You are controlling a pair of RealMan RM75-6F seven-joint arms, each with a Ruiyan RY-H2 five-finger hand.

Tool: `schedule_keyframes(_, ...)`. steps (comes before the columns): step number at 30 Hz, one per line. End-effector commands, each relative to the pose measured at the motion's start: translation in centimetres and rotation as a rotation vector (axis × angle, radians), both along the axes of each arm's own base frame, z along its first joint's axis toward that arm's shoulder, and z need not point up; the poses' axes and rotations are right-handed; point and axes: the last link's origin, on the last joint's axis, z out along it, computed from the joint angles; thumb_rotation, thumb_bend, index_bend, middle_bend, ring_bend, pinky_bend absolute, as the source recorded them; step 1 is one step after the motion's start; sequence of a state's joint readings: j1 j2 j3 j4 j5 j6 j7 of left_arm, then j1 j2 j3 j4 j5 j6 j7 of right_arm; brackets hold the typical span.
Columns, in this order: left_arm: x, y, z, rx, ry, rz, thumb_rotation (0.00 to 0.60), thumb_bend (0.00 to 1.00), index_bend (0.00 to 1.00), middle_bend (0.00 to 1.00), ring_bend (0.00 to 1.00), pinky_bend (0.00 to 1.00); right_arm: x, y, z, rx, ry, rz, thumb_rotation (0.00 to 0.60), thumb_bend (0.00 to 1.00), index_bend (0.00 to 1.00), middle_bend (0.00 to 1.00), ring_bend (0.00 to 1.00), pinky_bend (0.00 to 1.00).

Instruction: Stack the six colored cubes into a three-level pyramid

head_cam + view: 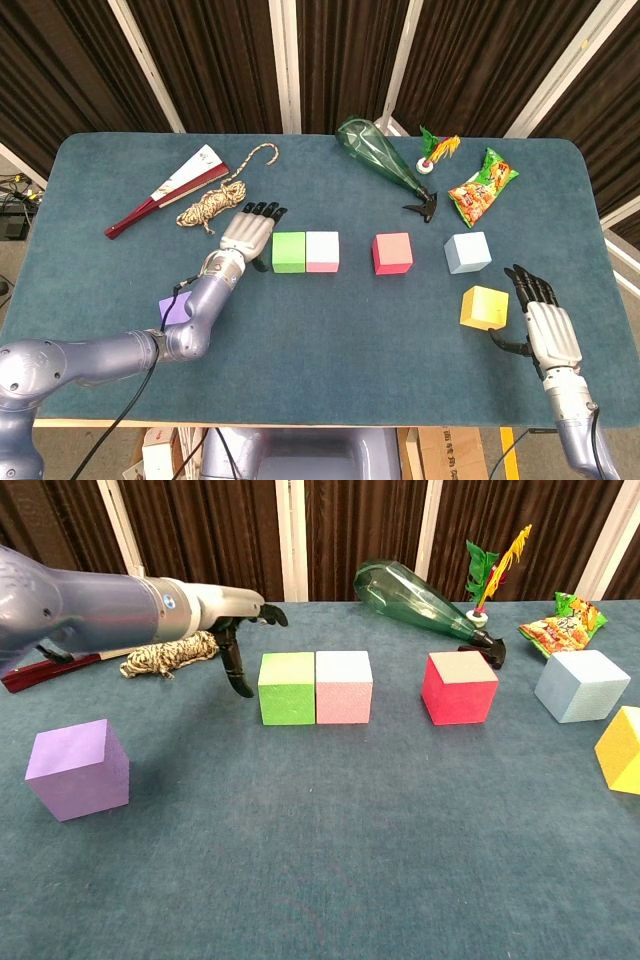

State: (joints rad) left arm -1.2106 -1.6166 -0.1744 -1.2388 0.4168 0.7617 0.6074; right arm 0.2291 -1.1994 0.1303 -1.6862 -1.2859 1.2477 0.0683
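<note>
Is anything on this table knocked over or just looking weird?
Yes: the green glass bottle lies on its side at the table's far edge, neck toward a small black piece. The cubes all sit flat, only green cube and pink cube touching.

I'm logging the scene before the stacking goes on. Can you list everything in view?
green cube: one, green, touching the pink cube's left side
pink cube: one, pink, centre
red cube: one, red, apart, right of pink
blue cube: one, light blue, right
yellow cube: one, yellow, front right
purple cube: one, purple, front left
fan: one, red and white, back left
rope: one, tan, beside fan
bottle: one, green, lying at back
shuttlecock: one, feathered
snack bag: one, orange-green
left hand: open, left of green cube
right hand: open, right of yellow cube
</note>
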Motion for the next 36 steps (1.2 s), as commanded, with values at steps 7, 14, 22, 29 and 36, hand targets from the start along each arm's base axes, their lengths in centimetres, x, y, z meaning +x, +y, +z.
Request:
schedule_keyframes(7, -1.8, 0.2, 2.1, 0.044, 0.056, 0.04, 0.6, 0.13, 0.0, 0.0, 0.0, 0.03, 0.1, 0.1, -0.1, 0.0, -0.005, 0.005, 0.6, 0.29, 0.0, 0.0, 0.0, 0.0)
schedule_keyframes(14, -1.1, 0.4, 1.5, 0.076, 0.062, 0.011, 0.6, 0.25, 0.0, 0.0, 0.0, 0.03, 0.2, 0.1, -0.1, 0.0, -0.007, 0.008, 0.6, 0.29, 0.0, 0.0, 0.0, 0.0)
schedule_keyframes(22, -0.3, 0.5, 0.1, 0.088, 0.085, -0.011, 0.6, 0.36, 0.0, 0.0, 0.0, 0.03, 0.0, -0.1, 0.0, -0.004, -0.013, -0.001, 0.6, 0.29, 0.0, 0.0, 0.0, 0.0)
schedule_keyframes(29, 0.0, 0.5, -1.3, 0.078, 0.101, -0.007, 0.6, 0.37, 0.0, 0.0, 0.0, 0.03, -0.1, -0.1, 0.1, -0.005, -0.018, -0.007, 0.6, 0.29, 0.0, 0.0, 0.0, 0.0)
schedule_keyframes(36, 0.3, 0.6, -2.5, 0.071, 0.116, -0.01, 0.6, 0.37, 0.0, 0.0, 0.0, 0.03, -0.2, -0.2, 0.2, -0.007, -0.021, -0.013, 0.6, 0.29, 0.0, 0.0, 0.0, 0.0)
